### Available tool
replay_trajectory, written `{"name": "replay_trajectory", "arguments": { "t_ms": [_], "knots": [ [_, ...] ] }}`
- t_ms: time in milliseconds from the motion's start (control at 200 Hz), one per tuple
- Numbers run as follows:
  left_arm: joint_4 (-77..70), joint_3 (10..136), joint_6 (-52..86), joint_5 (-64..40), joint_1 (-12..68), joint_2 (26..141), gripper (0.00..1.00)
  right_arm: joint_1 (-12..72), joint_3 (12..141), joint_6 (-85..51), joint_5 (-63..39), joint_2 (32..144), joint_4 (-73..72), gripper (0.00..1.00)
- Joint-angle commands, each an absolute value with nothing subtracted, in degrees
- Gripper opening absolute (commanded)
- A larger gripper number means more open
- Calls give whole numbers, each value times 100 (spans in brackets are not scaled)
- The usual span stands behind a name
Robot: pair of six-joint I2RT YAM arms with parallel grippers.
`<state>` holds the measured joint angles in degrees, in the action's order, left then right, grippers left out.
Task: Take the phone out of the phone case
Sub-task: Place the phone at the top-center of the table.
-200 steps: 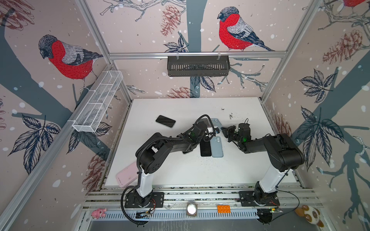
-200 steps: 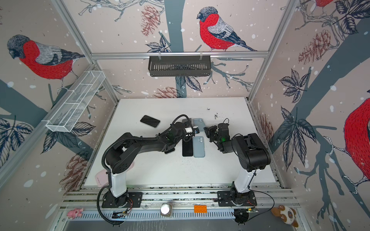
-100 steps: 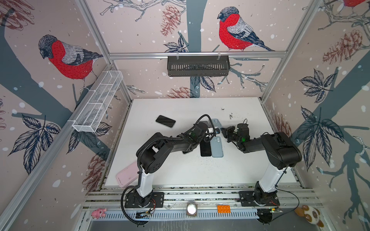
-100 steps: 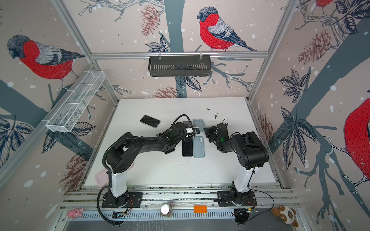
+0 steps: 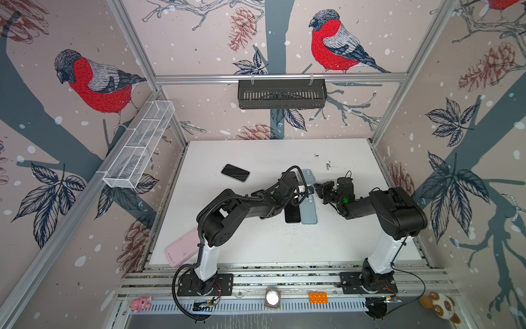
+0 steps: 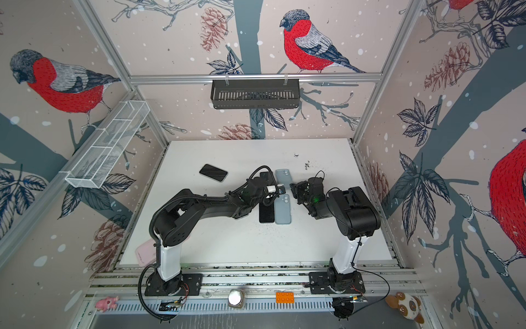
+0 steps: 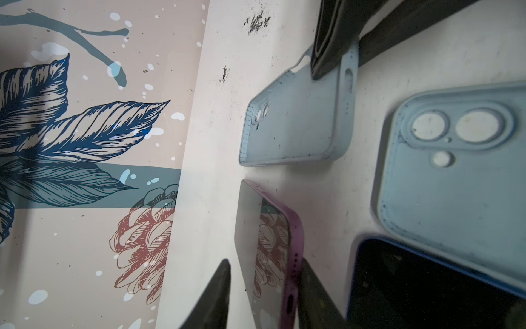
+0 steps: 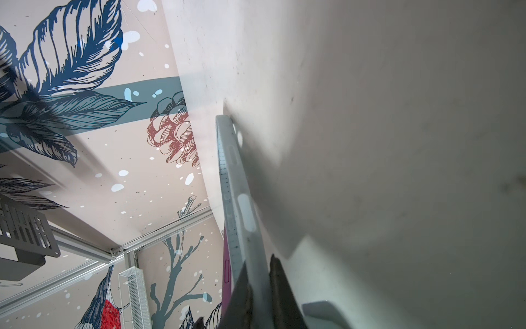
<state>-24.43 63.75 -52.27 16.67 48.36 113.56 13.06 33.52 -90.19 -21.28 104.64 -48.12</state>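
The purple phone is out, its near end tilted up off the table, just beside the empty pale-blue phone case. The left gripper straddles the phone's end, jaws spread. The right gripper pinches the case's rim.

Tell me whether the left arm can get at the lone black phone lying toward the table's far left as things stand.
Probably yes. The black phone lies flat on open table with nothing between it and the left gripper. But its jaws straddle a purple-edged phone, which it must clear first.
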Motion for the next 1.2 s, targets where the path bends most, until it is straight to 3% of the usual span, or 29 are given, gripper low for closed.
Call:
{"name": "replay_trajectory", "arguments": {
  "t_ms": [0, 165, 250, 395, 535, 670, 725, 1001, 1196],
  "knots": [
    [-2539, 6443, -5115, 1659, 4886, 11313, 46, 1318, 3365, -9044, -2163, 10490, -4931, 19],
    [-2524, 6416, -4989, 1713, 4903, 11212, 54, 1345, 3393, -9035, -2145, 10538, -4920, 23],
    [-2492, 6377, -4906, 1738, 4918, 11121, 67, 1349, 3425, -9010, -2118, 10569, -4880, 23],
    [-2615, 6354, -4807, 1921, 4920, 10924, 70, 1362, 3452, -8985, -2096, 10587, -4835, 24],
    [-2630, 6493, -4378, 2103, 4913, 10550, 92, 1380, 3561, -8852, -2045, 10622, -4620, 26],
    [-2355, 6710, -3651, 2293, 4913, 10197, 94, 1389, 3665, -8727, -2047, 10737, -4539, 34],
    [-2284, 6732, -3372, 2402, 4913, 10031, 99, 1389, 3716, -8651, -2069, 10782, -4454, 41],
    [-1423, 6906, -2120, 2548, 4937, 9148, 99, 1362, 3957, -7852, -2354, 10607, -3763, 74],
    [-796, 6893, -1481, 2835, 4993, 8525, 99, 1194, 4211, -6513, -2795, 10207, -2340, 82]
  ]
}}
